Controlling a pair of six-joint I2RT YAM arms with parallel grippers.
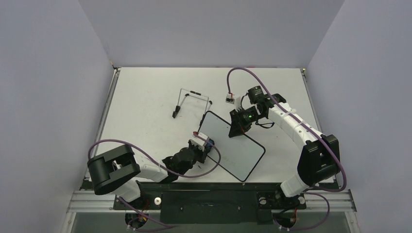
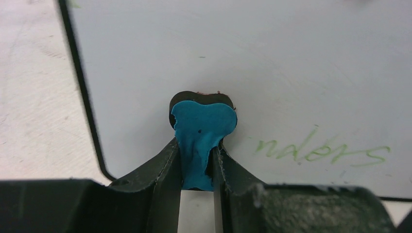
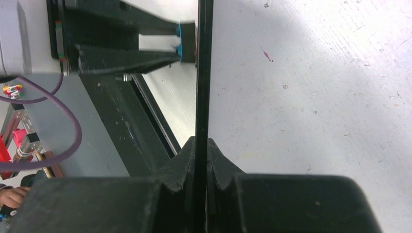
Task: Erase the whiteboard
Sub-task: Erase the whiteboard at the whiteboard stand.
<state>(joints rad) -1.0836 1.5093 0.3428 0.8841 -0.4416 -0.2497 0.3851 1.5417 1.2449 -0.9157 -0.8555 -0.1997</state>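
The whiteboard (image 1: 232, 145) is a white panel with a thin black frame, held tilted over the table. My right gripper (image 1: 237, 130) is shut on its far edge; in the right wrist view the whiteboard (image 3: 204, 73) runs edge-on as a black line up from between the right gripper (image 3: 200, 160) jaws. My left gripper (image 1: 206, 144) is shut on a small blue eraser (image 2: 201, 131), whose dark pad presses against the whiteboard (image 2: 272, 63) face near its left edge. Faint green handwriting (image 2: 320, 150) sits on the board to the right of the eraser.
A thin grey wire stand (image 1: 192, 102) rests on the table behind the board. A small white connector (image 1: 229, 98) on the purple cable hangs near the right arm. Grey walls close in the table on three sides.
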